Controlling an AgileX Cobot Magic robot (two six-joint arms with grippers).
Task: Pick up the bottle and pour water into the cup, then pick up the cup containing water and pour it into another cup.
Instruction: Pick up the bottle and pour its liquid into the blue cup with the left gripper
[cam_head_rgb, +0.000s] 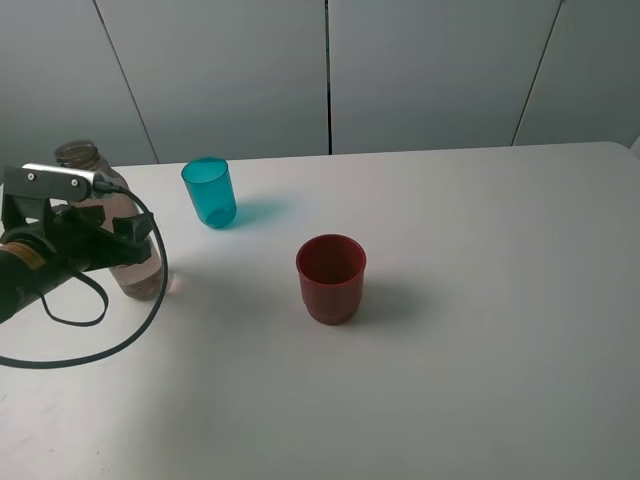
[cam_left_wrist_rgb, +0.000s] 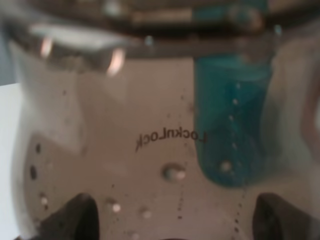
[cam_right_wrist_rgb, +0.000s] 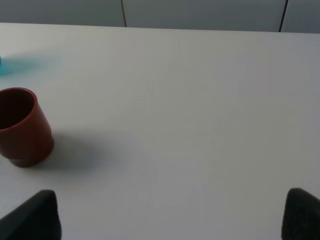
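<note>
Bottle (cam_head_rgb: 140, 272) stands upright on the white table (cam_head_rgb: 480, 300) at the far-left side, open neck up, base on the tabletop. Left gripper (cam_head_rgb: 125, 240) is at the bottle's mid-body, one finger on each side. In the left wrist view the bottle (cam_left_wrist_rgb: 125, 150) fills almost the whole frame, with both dark fingertips (cam_left_wrist_rgb: 70, 220) showing in front of its lower wall. I cannot tell whether the pads are actually pressing it or only straddling it. Droplets cling to the bottle wall, and reversed "LocknLock" lettering (cam_left_wrist_rgb: 170, 137) shows through the plastic. The cup (cam_head_rgb: 209, 192), the teal one, is upright just right of the bottle and a bit farther back, not touching it. It also shows through the bottle in the left wrist view (cam_left_wrist_rgb: 230, 125). I can't see whether the cup has water in it. Another cup (cam_head_rgb: 331, 278), the dark red one, is upright near the table's middle, nearer and to the right of the teal cup, well apart from both it and the bottle. Its inside looks dark and the fill is not readable. Right gripper (cam_right_wrist_rgb: 170, 215) is out of the high view. Its own camera shows the two fingertips (cam_right_wrist_rgb: 35, 215) spread wide, released and holding nothing, above bare table. The red cup (cam_right_wrist_rgb: 22, 127) sits off to one side ahead of it, not between the fingers. Grey wall panels (cam_head_rgb: 430, 70) stand behind the table.
</note>
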